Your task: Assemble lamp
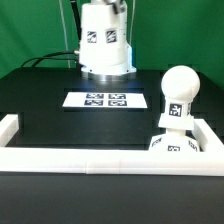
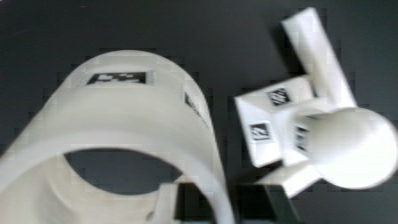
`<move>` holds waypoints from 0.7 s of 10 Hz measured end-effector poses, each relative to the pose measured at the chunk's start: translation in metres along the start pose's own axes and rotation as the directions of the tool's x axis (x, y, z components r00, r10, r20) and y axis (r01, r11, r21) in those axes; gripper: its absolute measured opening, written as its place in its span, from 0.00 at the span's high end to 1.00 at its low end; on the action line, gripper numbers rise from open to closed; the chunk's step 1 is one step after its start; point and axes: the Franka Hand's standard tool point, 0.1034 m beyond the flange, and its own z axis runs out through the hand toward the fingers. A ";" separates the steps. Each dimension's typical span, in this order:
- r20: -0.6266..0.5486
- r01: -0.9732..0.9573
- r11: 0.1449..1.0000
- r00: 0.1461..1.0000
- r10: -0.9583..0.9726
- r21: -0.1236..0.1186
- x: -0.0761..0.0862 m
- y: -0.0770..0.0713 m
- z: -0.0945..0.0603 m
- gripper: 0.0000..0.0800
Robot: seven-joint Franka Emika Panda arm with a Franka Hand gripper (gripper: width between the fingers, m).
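Observation:
The tapered white shade (image 1: 105, 45) with square tags hangs at the back of the table in the exterior view. In the wrist view the shade (image 2: 125, 120) fills most of the picture's left half, open end toward the camera. My gripper (image 2: 231, 200) is shut on the shade's wall, one dark finger inside the rim and one outside. The round-topped bulb (image 1: 178, 90) stands upright on the many-sided base (image 1: 175, 145) at the exterior view's right, apart from the shade. Bulb (image 2: 347, 140) and base (image 2: 276, 105) also show in the wrist view, beside the shade.
The marker board (image 1: 100, 100) lies flat mid-table. A low white wall (image 1: 100, 160) runs along the front, with short arms at the exterior view's left (image 1: 8, 125) and right (image 1: 205, 130). The base sits in its right corner. Cables run behind the table.

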 end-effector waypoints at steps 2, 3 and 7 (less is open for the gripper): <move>-0.017 -0.022 1.000 1.000 0.022 0.003 0.003 -0.045 0.002 0.94; -0.015 -0.019 1.000 1.000 0.019 0.002 0.004 -0.038 0.002 0.94; -0.015 -0.024 1.000 1.000 0.024 0.002 0.004 -0.041 0.003 0.94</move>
